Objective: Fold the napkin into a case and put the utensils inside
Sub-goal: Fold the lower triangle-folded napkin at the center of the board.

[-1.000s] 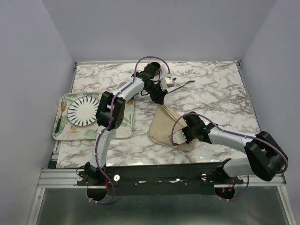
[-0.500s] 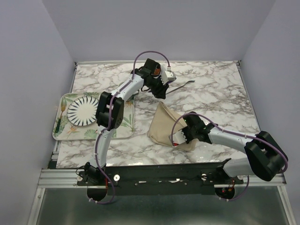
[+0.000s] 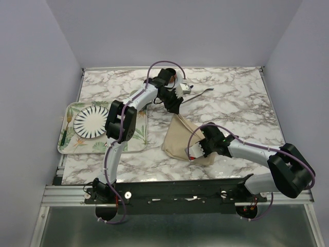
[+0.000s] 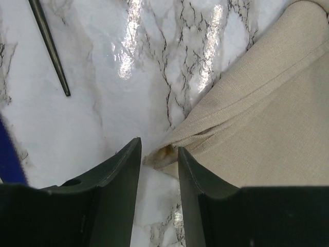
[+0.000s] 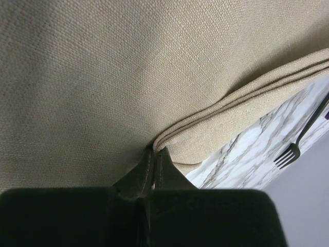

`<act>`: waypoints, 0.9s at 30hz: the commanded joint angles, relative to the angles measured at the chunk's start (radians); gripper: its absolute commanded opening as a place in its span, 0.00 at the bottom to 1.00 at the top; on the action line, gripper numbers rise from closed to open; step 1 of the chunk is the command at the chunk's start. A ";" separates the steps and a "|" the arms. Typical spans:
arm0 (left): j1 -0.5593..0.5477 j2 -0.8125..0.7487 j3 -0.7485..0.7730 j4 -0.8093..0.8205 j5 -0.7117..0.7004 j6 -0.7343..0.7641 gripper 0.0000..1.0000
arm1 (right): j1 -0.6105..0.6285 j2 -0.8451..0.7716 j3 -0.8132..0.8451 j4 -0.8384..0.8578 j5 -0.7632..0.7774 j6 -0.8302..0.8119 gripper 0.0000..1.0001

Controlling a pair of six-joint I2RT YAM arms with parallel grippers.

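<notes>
Beige-tan cloth napkin [image 3: 178, 135] lies folded in layers on the white marble-patterned table [image 3: 236, 108], about midway between the left and right edges and nearer the near edge than the far one. One pointed corner aims toward the far edge.

The left end effector [image 3: 175, 107] hangs over that far corner. In its wrist view its dark fingers [image 4: 123, 175] stand partly spread, with the tip of the napkin [image 4: 267, 113] lying in the gap between them. Whether either finger touches the cloth cannot be told.

The right end effector [image 3: 197, 151] is at the napkin's near-right side. Its fingertips [image 5: 153, 154] are pressed together, pinching the stacked folded edge of the napkin [image 5: 103, 72].

A slim dark metal fork [image 3: 203, 91] lies on bare marble toward the far edge, well apart from the cloth; its tines [image 5: 285, 154] show in the right wrist view.

A leaf-printed rectangular tray [image 3: 138, 139] sits by the left edge, carrying a round plate with dark radial stripes [image 3: 91, 122].
</notes>
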State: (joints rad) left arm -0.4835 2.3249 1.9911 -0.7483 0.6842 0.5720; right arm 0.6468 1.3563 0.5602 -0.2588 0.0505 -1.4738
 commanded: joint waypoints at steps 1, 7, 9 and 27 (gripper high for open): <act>0.003 0.022 0.012 -0.025 -0.008 0.014 0.43 | 0.001 0.021 0.003 -0.022 -0.001 0.004 0.01; 0.000 0.028 0.023 -0.051 -0.008 0.026 0.31 | 0.002 0.004 0.006 -0.028 -0.001 0.009 0.01; -0.004 0.031 0.028 -0.057 -0.017 0.029 0.31 | 0.001 0.001 0.007 -0.031 -0.001 0.009 0.01; -0.017 0.044 0.063 -0.097 -0.055 0.034 0.13 | 0.001 0.009 0.032 -0.040 -0.005 0.018 0.01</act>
State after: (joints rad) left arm -0.4942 2.3836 2.0548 -0.8196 0.6464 0.5846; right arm 0.6468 1.3567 0.5678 -0.2634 0.0505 -1.4654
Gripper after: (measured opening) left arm 0.176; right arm 0.018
